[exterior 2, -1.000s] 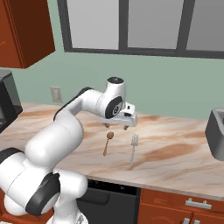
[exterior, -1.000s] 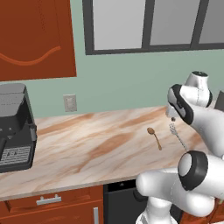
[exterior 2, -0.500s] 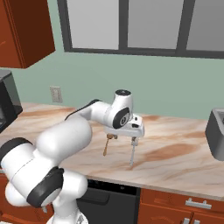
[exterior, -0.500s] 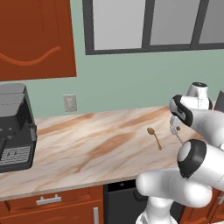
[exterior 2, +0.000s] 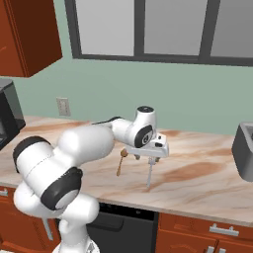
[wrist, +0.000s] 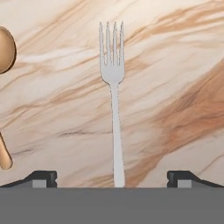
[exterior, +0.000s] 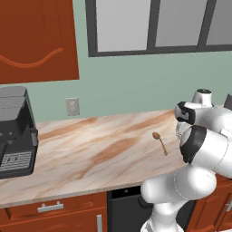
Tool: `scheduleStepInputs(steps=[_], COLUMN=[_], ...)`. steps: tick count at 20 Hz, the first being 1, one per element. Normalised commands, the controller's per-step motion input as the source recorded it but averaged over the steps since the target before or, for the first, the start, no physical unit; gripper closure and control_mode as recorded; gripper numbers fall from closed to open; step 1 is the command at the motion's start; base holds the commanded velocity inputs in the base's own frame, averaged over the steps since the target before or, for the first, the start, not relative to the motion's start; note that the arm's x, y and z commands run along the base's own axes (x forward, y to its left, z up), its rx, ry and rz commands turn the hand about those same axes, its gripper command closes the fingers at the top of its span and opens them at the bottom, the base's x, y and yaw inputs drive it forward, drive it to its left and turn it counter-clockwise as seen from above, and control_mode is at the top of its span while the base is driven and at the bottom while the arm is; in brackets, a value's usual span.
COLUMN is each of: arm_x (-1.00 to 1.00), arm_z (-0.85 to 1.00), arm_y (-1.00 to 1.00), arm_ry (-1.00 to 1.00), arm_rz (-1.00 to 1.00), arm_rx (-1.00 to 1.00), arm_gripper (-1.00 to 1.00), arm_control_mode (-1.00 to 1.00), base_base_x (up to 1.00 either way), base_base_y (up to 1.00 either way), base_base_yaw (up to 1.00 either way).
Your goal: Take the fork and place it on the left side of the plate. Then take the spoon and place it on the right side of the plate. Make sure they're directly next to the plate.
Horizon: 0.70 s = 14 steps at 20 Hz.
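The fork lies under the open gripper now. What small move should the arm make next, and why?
Probably lower straight down, then close on the handle. In the hand view the fork lies flat on the counter, its handle centred between the two wide-apart fingertips, untouched. In the right base view the gripper hangs above the fork. The spoon lies apart to one side, so it should not interfere.

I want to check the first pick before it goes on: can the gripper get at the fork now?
Probably yes. The gripper is open above the fork, whose handle runs midway between its tips; the spoon lies apart to one side.
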Motion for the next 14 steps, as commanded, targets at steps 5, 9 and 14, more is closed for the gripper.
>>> scheduleStepInputs(steps=[5, 9, 14], arm_x=[0.32, 0.06, 0.10], arm_z=[-0.28, -0.27, -0.29], arm_y=[-0.06, -0.06, -0.03], arm_ry=[0.01, 0.02, 0.01], arm_rz=[-0.02, 0.00, 0.00], arm_rx=[-0.01, 0.00, 0.00], arm_gripper=[-1.00, -1.00, -1.00], arm_control_mode=[-1.00, -1.00, -1.00], base_base_x=[0.00, 0.00, 0.00], base_base_y=[0.00, 0.00, 0.00], base_base_yaw=[0.00, 0.00, 0.00])
